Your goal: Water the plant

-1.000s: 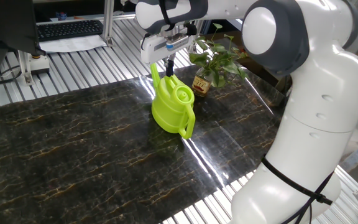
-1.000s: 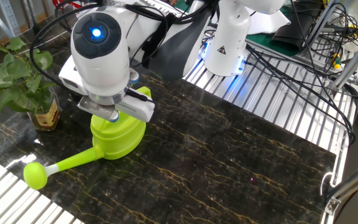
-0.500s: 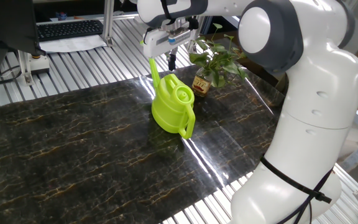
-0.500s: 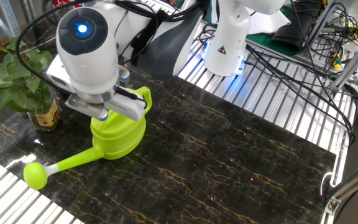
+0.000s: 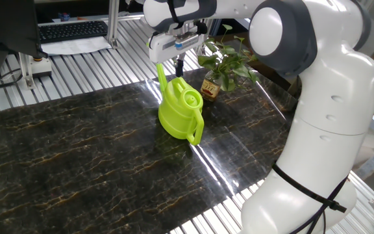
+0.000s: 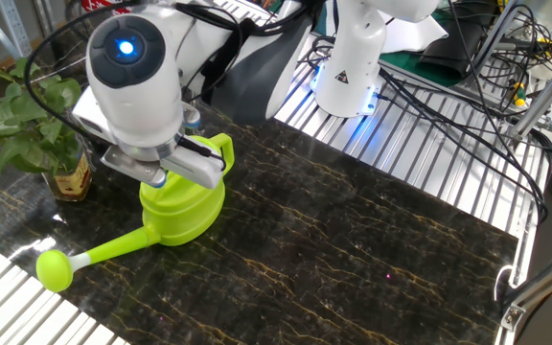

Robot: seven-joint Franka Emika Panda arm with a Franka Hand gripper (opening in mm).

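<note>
Green, broad leaves mark the plant (image 5: 224, 57), which stands in a small brown glass jar (image 5: 210, 87) with a yellowish label near the far edge of the dark marbled tabletop (image 5: 76, 149). Just beside it sits the lime-green watering can (image 5: 180, 110), upright, its long spout (image 6: 113, 251) ending in a round rose (image 6: 53, 269) that points away from the plant in the other fixed view. The claw (image 5: 179, 65) hangs above the can, near its top and handle (image 6: 220, 150); its fingers look dark and are pressed together, though the wrist hides them in one view and they are small in the other. Nothing appears to be held.

Several risks follow, in my judgement. The can is light plastic, and a descent slightly off the handle could push it over or slide it into the jar, which is narrow and top-heavy with foliage and would tip easily. A shallow pinch on the handle could let the can swing when lifted. With the spout turned away, swinging it round could sweep the leaves or knock the jar.
</note>
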